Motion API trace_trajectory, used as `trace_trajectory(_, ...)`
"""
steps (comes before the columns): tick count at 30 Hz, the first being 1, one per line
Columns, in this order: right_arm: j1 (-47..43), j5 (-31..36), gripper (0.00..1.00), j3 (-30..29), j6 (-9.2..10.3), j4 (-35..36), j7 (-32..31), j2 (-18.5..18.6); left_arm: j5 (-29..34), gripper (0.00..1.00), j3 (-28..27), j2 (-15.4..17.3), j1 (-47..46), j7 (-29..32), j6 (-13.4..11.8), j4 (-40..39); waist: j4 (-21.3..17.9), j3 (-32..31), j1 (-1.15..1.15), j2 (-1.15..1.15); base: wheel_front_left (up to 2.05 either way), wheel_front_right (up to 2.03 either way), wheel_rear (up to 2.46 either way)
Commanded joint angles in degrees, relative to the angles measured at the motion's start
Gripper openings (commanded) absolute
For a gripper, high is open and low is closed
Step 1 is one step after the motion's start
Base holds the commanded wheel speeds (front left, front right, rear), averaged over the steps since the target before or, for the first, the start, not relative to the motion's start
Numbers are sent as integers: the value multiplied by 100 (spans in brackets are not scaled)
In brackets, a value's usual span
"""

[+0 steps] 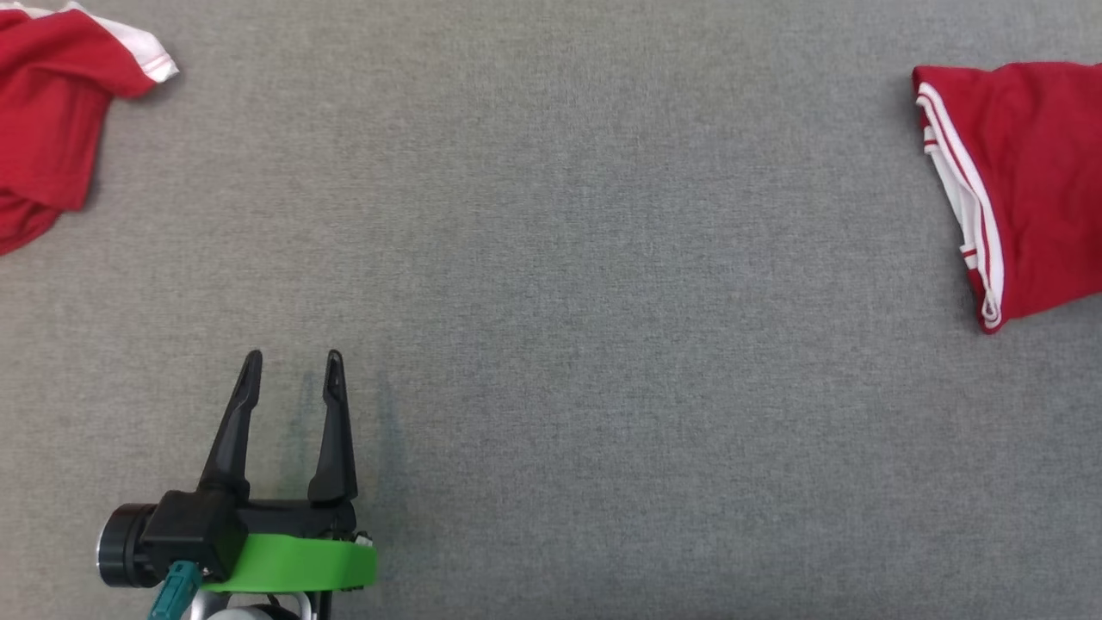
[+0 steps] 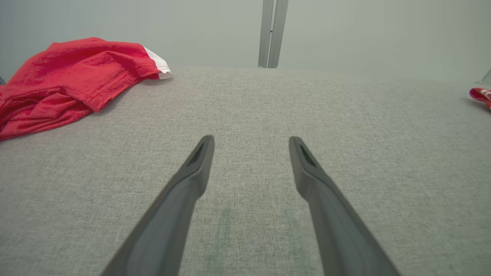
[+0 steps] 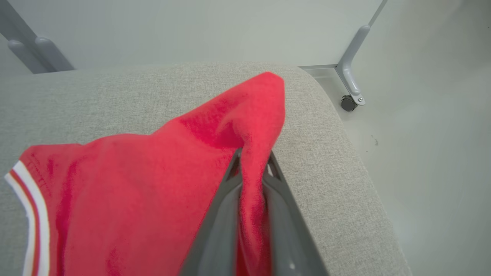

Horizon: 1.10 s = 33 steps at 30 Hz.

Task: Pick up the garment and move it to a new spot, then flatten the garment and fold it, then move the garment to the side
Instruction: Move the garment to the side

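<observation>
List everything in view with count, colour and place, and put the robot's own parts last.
Crumpled red cloth garment with white cuff: one, red and white, far left of the table.
Red cloth garment with white striped hem: one, red and white, table's right edge, a fold pinched up.
Grey fabric-covered table: one, grey, under both garments.
Grey metal frame posts: several, grey, beyond the table's edges.
Black caster: one, black, on the floor under a post.
Left gripper: one, black, open over bare table.
Right gripper: one, dark grey, shut on the striped-hem garment.
</observation>
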<state>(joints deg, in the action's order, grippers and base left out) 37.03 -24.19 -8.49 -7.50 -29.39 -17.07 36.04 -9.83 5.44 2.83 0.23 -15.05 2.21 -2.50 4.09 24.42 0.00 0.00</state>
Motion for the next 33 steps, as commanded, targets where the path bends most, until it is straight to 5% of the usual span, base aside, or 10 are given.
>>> trace_trajectory(1, 167, 59, 0, -94, 5, -37, 78, 56, 67, 100, -63, 14, -54, -16, 13, -53, -403, 558, 0, 0, 0, 0, 0)
trace_trajectory(10, 787, 777, 0, -546, 5, -762, 360, 203, 304, 100, -290, 14, -196, -16, 188, -160, -456, 840, 0, 0, 0, 0, 0)
trace_trajectory(11, 880, 952, 38, -581, 5, -839, 458, 218, 316, 100, -310, 14, -199, -16, 201, -165, -438, 842, 0, 0, 0, 0, 0)
trace_trajectory(12, 926, 1110, 57, -568, 4, -884, 552, 241, 310, 100, -326, 14, -197, -16, 204, -167, -427, 840, 0, 0, 0, 0, 0)
trace_trajectory(13, 995, 1271, 100, -605, 5, -956, 660, 229, 297, 100, -337, 14, -188, -16, 203, -178, -418, 831, 0, 0, 0, 0, 0)
trace_trajectory(19, 1203, 2132, 100, -803, 5, -933, 1702, -56, 176, 100, -296, 14, -134, -16, 103, -226, -439, 603, 0, 0, 0, 0, 0)
trace_trajectory(23, 810, 2409, 100, -688, 4, -525, 2691, -616, 19, 100, -307, 15, 107, -16, 7, -101, -551, 72, 0, 0, 0, 0, 0)
trace_trajectory(33, -1848, 2354, 100, 169, 5, 1244, 3224, -2031, -311, 100, -575, 13, 946, -16, -231, 351, -798, -1914, 0, 0, 0, 0, 0)
